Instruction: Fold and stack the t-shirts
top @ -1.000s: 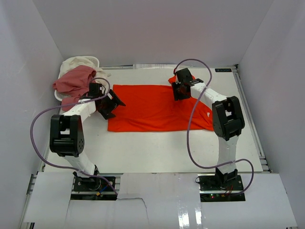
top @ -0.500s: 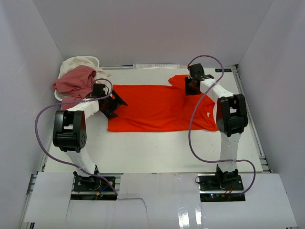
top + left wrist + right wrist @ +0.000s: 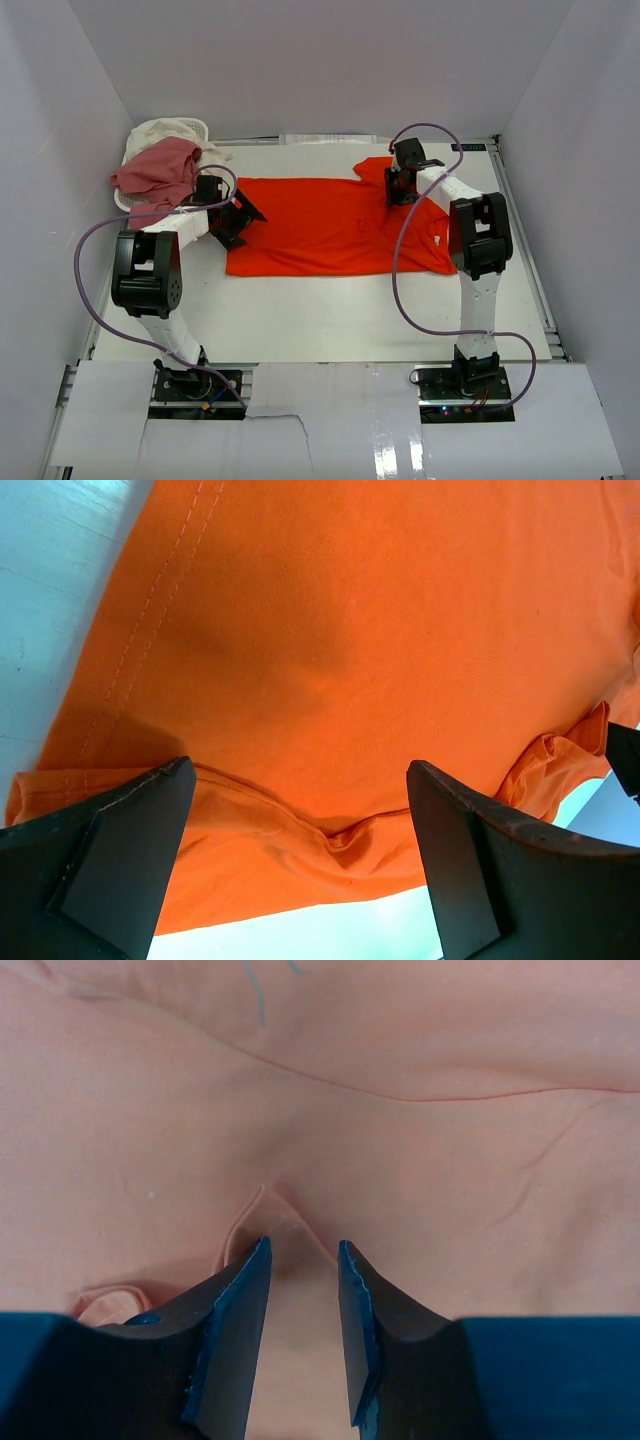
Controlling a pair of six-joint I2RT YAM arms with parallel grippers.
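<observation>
The soft orange shirt lies flat on the desk. Its far right sleeve, bunched a second ago, now spreads out. The right claw is almost closed around a small fold; I cannot tell if it pinches. The left claw gapes wide, empty, over the shirt's left edge. A pink shirt and a white shirt fill the far-left basket.

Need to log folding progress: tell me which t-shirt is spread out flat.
The orange-red t-shirt: it alone lies spread flat. The dusty pink t-shirt and the cream-white t-shirt sit crumpled together at the far left.
</observation>
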